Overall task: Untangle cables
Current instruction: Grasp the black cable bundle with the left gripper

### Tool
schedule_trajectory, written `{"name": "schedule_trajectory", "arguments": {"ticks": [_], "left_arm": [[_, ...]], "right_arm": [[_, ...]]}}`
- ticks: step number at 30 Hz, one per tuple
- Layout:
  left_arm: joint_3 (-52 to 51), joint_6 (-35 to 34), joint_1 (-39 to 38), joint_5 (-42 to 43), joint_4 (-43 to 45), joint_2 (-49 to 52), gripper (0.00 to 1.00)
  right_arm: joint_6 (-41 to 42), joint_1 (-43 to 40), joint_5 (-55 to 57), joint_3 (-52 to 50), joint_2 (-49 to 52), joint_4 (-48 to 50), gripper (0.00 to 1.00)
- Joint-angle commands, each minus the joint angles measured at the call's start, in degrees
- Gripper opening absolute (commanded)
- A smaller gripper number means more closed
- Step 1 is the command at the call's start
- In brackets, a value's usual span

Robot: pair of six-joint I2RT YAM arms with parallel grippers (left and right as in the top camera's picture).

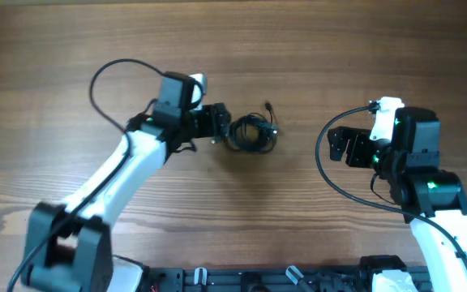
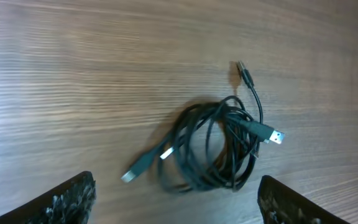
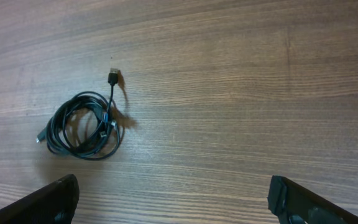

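Note:
The cables [image 1: 252,133] lie as one tangled bundle of thin black loops on the wooden table, with plug ends sticking out. In the left wrist view the bundle [image 2: 213,148] shows a silvery plug tip at the lower left and another at the right. In the right wrist view the bundle [image 3: 82,126] lies far to the left. My left gripper [image 1: 220,123] is open and empty, just left of the bundle, fingers either side [image 2: 179,202]. My right gripper [image 1: 340,146] is open and empty, well to the right of the bundle [image 3: 176,199].
The wooden table [image 1: 339,49] spreads all around the bundle. Thick black wires loop from both arms, one above the left arm [image 1: 108,77] and one beside the right arm [image 1: 327,166]. The arm bases stand along the front edge.

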Motion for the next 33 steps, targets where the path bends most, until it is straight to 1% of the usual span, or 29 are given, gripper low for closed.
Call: {"name": "schedule_trajectory", "arguments": {"ticks": [1, 2, 4, 9, 13, 14, 16, 17, 21, 22, 24, 27, 32, 33], "left_arm": [[0.68, -5.64, -3.17, -0.94, 2.29, 6.16, 0.65], [0.68, -7.02, -3.85, -0.92, 2.99, 7.3, 0.56], [0.68, -8.87, -5.31, -0.76, 4.24, 9.22, 0.52], [0.68, -11.28, -8.59, -0.79, 6.8, 12.9, 0.52], [0.66, -12.28, -10.05, -1.22, 6.95, 14.38, 0.48], [0.68, -12.26, -10.27, -1.25, 6.99, 14.53, 0.45], [0.66, -12.26, -10.49, -1.49, 7.04, 14.53, 0.35], [0.68, -12.26, -10.49, -1.66, 7.02, 14.53, 0.31], [0.66, -12.24, -10.49, -1.77, 6.95, 14.53, 0.28], [0.68, -12.24, -10.47, -2.16, 6.97, 14.51, 0.25], [0.68, -12.22, -10.47, -3.58, 7.13, 14.51, 0.15], [0.74, -11.47, -10.4, -5.09, 7.13, 14.27, 0.04], [0.79, -10.47, -10.27, -4.96, 6.38, 9.6, 0.04], [0.79, -10.49, -10.27, -3.72, 5.97, 6.25, 0.04]], "right_arm": [[0.57, -0.28, -0.11, 1.29, 0.33, 0.13, 1.0], [0.44, -0.28, -0.09, 1.29, 0.33, 0.07, 1.0], [0.35, -0.28, -0.09, 1.29, 0.33, 0.11, 1.0], [0.37, -0.28, -0.09, 1.29, 0.33, 0.22, 1.0], [0.35, -0.28, -0.07, 1.29, 0.33, 0.24, 1.0], [0.37, -0.28, -0.09, 1.29, 0.33, 0.26, 1.0], [0.22, -0.28, -0.04, 1.29, 0.33, 0.31, 1.0], [0.13, -0.28, 0.0, 1.29, 0.33, 0.31, 1.0], [0.13, -0.28, 0.09, 1.29, 0.33, 0.35, 1.0], [0.13, -0.28, 0.09, 1.29, 0.33, 0.39, 1.0], [0.13, -0.28, 0.09, 1.29, 0.33, 0.5, 1.0], [0.17, -0.28, 0.09, 1.29, 0.33, 0.76, 1.0], [2.25, -0.26, -0.28, 1.29, 1.01, 3.37, 0.99], [2.36, -0.22, -3.41, 1.29, 1.73, 5.18, 0.95]]}}
